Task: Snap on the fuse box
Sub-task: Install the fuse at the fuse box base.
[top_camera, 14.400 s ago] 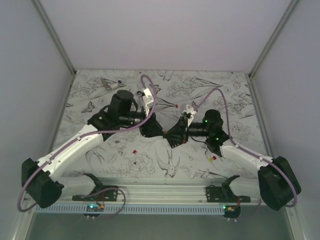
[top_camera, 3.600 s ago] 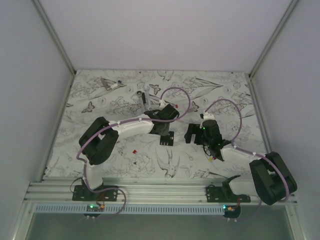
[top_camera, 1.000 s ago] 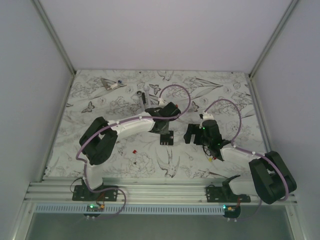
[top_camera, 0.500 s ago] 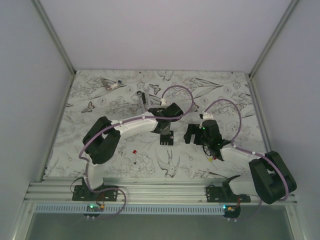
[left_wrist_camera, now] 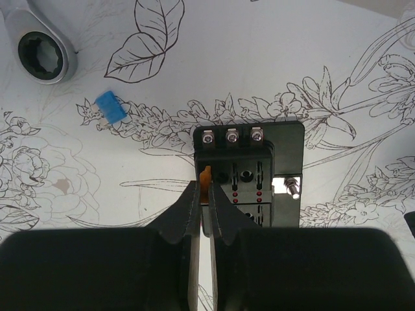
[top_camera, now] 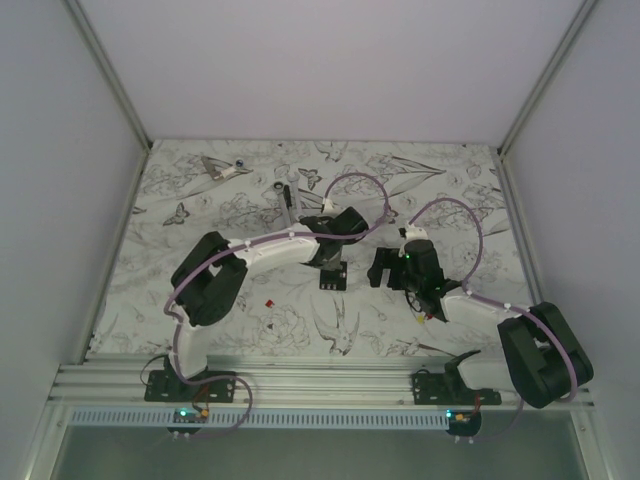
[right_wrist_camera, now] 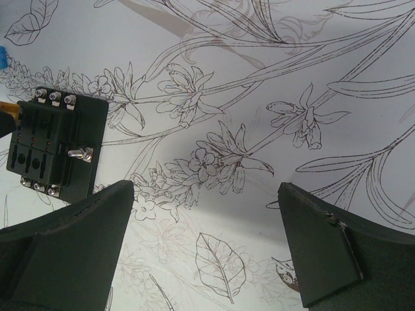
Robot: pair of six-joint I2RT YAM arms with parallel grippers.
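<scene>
The fuse box (top_camera: 333,275) is lying flat on the flower-printed table (top_camera: 200,220), just right of centre in the overhead frame, exactly where it was half a second ago. The left gripper (left_wrist_camera: 201,189) is pinching an orange fuse (left_wrist_camera: 206,173) against the left side of the box's top face, and that arm's elbow is sitting slightly further right than before. The right gripper (right_wrist_camera: 204,194) is hovering just right of the box, unmoved, with its fingers spread wide. A blue fuse (left_wrist_camera: 111,108) is lying at the upper left of the left wrist view.

Tabletop (left_wrist_camera: 311,58) (white, printed with flowers and butterflies). Laid flat on it: fuse box (left_wrist_camera: 249,162); blue fuse (left_wrist_camera: 111,108) set apart; ring wrench head (left_wrist_camera: 41,55) seen beyond that.
</scene>
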